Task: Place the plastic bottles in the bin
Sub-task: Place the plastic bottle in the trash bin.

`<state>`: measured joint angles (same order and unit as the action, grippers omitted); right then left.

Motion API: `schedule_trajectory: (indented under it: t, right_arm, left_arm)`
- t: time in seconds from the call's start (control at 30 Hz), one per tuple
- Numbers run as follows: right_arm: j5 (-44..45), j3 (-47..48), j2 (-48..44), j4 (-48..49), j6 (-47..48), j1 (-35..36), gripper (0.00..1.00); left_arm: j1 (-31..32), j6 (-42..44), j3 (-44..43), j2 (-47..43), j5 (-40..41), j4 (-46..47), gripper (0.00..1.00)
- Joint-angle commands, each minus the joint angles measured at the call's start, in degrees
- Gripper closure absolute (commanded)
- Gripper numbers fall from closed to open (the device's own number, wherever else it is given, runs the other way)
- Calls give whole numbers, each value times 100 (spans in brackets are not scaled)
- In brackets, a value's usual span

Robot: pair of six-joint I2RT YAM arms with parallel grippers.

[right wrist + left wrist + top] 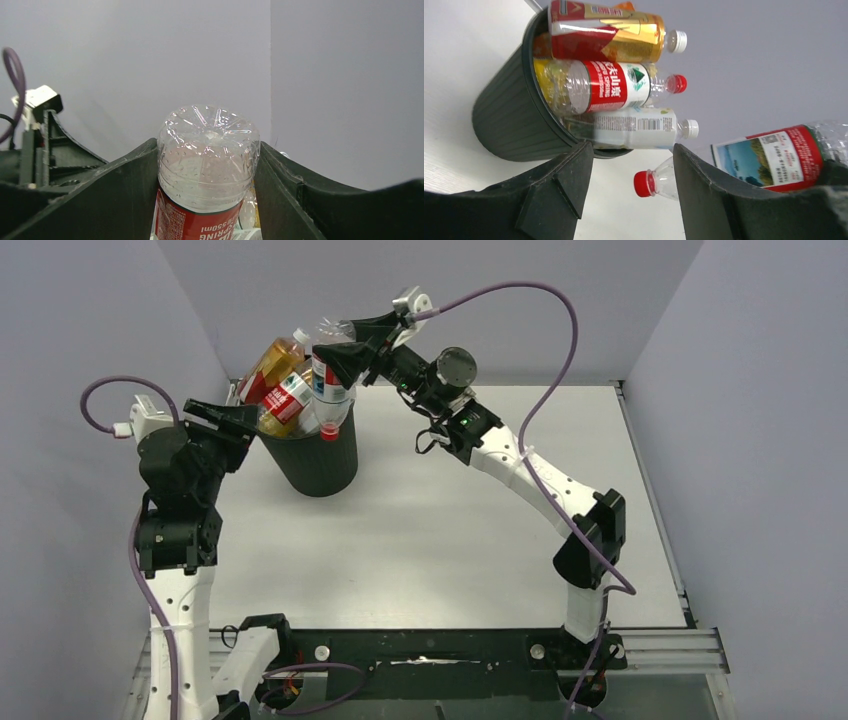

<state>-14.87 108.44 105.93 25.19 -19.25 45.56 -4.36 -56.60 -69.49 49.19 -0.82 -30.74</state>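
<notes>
The black bin point(322, 462) stands at the back left, stuffed with plastic bottles that stick out over its rim. In the left wrist view the bin point(506, 125) holds an amber bottle with a red label point(606, 36), a clear red-labelled bottle point(606, 86) and a white-labelled bottle point(636, 127). My right gripper point(347, 348) is shut on a clear red-labelled bottle point(328, 390), held cap down over the bin's right rim. Its base sits between my right gripper's point(207, 167) jaws, and its red cap point(643, 183) hangs beside the bin. My left gripper point(236, 420) is open and empty at the bin's left rim.
Grey walls close in the white table point(450, 530) at the back and on both sides. The bin stands close to the back left corner. A purple cable point(545, 330) loops above the right arm.
</notes>
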Motion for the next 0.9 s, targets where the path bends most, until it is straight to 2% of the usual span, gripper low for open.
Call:
schedule_trajectory:
  t: [0.0, 0.2, 0.57, 0.87]
  right_arm:
    - [133, 584, 250, 649, 342, 171, 57]
    - [58, 808, 567, 927, 439, 236, 56]
    - [191, 1197, 1183, 1502, 609, 321, 55]
    - [156, 1252, 1579, 2054, 700, 328, 55]
  left_arm:
    - [-47, 632, -705, 20, 759, -490, 41]
    - [-47, 953, -1056, 115, 1246, -755, 39]
    - [-56, 1136, -1142, 159, 1539, -812, 34]
    - [-56, 1422, -1669, 196, 1638, -1056, 33]
